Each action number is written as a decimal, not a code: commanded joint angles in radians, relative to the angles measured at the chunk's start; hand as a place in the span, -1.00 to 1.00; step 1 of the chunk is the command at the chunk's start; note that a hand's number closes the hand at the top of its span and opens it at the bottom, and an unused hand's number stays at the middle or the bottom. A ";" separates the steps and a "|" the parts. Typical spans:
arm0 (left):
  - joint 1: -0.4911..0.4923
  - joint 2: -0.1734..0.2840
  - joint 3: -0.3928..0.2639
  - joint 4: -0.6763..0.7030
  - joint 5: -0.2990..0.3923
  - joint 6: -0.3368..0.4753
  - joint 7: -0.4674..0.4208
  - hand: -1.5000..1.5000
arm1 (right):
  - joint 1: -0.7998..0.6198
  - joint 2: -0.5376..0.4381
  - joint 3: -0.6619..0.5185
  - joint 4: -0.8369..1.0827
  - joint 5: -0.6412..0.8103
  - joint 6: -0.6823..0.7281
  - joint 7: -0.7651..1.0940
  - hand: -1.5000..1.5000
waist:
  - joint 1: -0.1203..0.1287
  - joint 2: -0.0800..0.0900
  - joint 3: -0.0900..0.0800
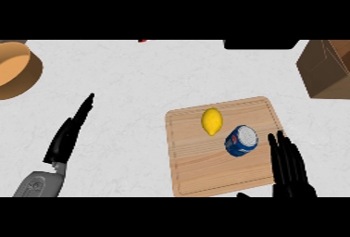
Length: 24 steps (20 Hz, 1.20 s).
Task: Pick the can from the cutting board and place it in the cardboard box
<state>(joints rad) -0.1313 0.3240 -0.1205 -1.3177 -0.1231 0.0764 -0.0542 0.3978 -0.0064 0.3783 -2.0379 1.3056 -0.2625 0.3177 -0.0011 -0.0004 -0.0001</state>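
Can, blue and white, sits on the cutting board right of centre, just beside a lemon that lies up and to its left; the two look apart, narrowly. Whether the can stands tilted or lies partly on its side I cannot tell.

Right hand over the board's right edge, fingers straight and released, tips just beside the can, holding nothing. Left hand rests well apart on the bare bench, fingers straight, also empty.

Cardboard box at the far right, beyond the board. A wooden bowl at far left.

Judgement: can is likely light, stiff, with a smooth, somewhat slippery wall; it may roll if nudged. Best hold is round the middle of the wall, thumb opposite fingers, approaching from the right, away from the lemon.
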 commanded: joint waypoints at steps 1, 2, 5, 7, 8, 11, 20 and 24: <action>-0.010 0.019 0.052 -0.021 0.015 -0.058 0.035 0.00 | -0.042 -0.007 -0.029 0.077 -0.037 -0.011 0.001 -1.00 | 0.000 0.000 0.000; -0.081 0.005 0.066 0.086 0.008 -0.062 0.000 0.00 | -0.072 -0.018 -0.065 0.081 -0.055 0.017 0.005 -1.00 | -0.003 0.001 0.000; -0.014 -0.041 0.045 0.038 -0.054 -0.025 -0.019 0.00 | -0.112 -0.012 -0.063 0.103 -0.041 0.015 0.029 -1.00 | -0.001 0.000 0.000; -0.040 -0.064 0.043 0.071 -0.076 -0.005 -0.032 0.00 | -0.106 -0.013 -0.072 0.150 -0.029 -0.042 0.014 -1.00 | -0.003 0.001 0.000; -0.016 -0.052 0.030 -0.035 -0.064 -0.043 0.044 0.00 | -0.170 0.006 -0.054 0.192 -0.022 -0.033 0.051 -1.00 | 0.001 0.000 0.000; -0.047 -0.076 0.051 0.001 -0.088 -0.033 0.046 0.00 | -0.213 0.006 -0.072 0.169 -0.013 0.031 0.082 -1.00 | 0.000 0.000 0.000; 0.006 -0.073 0.093 -0.079 -0.095 -0.087 0.064 0.00 | -0.226 -0.006 -0.050 0.288 -0.075 -0.013 0.034 -1.00 | 0.001 0.000 0.000; -0.058 -0.063 0.153 0.073 -0.094 -0.111 -0.031 0.00 | -0.242 -0.032 -0.089 0.294 -0.115 -0.028 0.017 -1.00 | -0.002 0.000 0.000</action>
<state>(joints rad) -0.1537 0.2550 -0.0081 -1.3079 -0.2128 -0.0162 -0.0477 0.1421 -0.0150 0.3066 -1.7388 1.2151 -0.2970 0.3544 -0.0019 -0.0031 -0.0028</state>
